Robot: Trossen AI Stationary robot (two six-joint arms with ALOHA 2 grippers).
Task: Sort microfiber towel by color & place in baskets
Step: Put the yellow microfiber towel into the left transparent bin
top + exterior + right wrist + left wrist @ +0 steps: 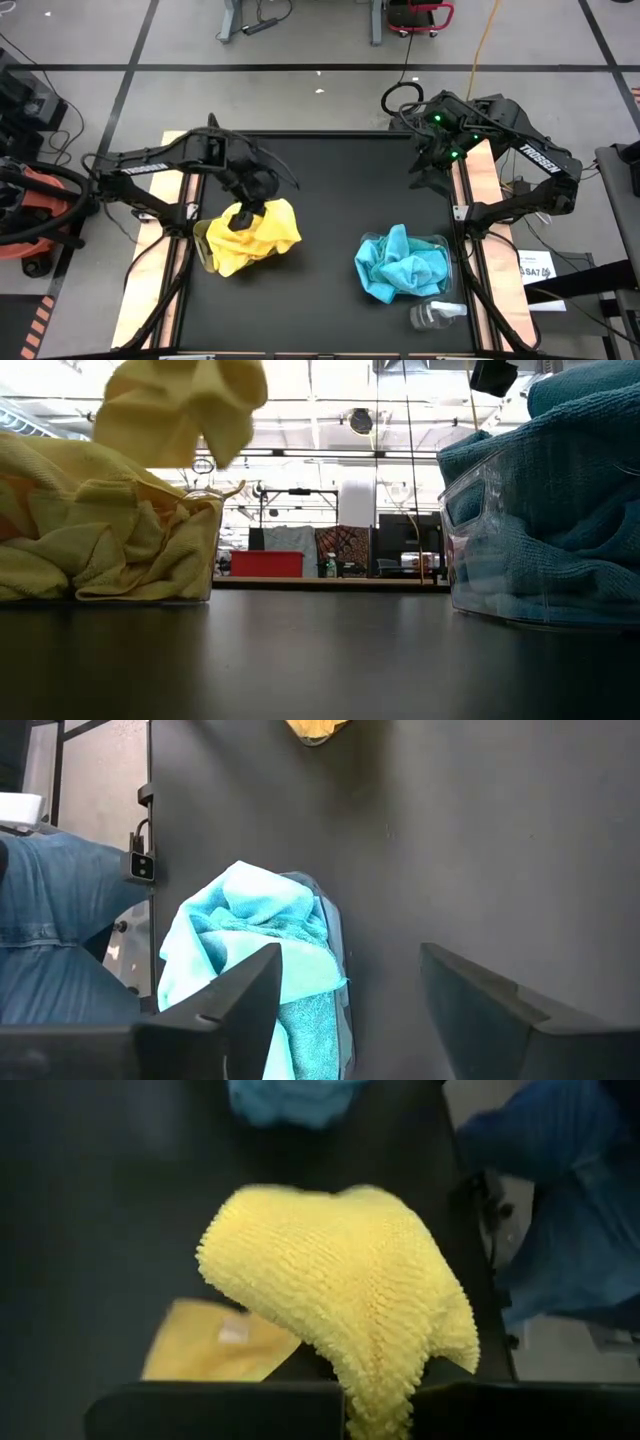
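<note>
Left gripper [247,212] is seen closed on a yellow towel [240,218], which is held up above the yellow pile [262,240]. From the low view, the towel [180,405] is shown hanging clear of the pile [110,535], bunched and drooping. In the left wrist view the same towel [350,1290] is pinched between the two dark fingers [230,1410], which are shut tight on its lower edge.

That pile is heaped in and over the left basket [205,550], whose clear wall is made out at the side nearest the table's [320,180] middle. Well to the right of the pile, the turquoise towels [400,262] are piled in the right basket [480,510], overflowing its rim. A clear bottle [435,315] is laid on its side just beyond the turquoise heap, at the near edge of the table.

Right gripper [428,172] is held far from the pile, at the table's back right corner, with its fingers [240,1000] spread apart and nothing between them. Beside the table, a person's denim-clad leg [50,930] is glimpsed in the right wrist view.
</note>
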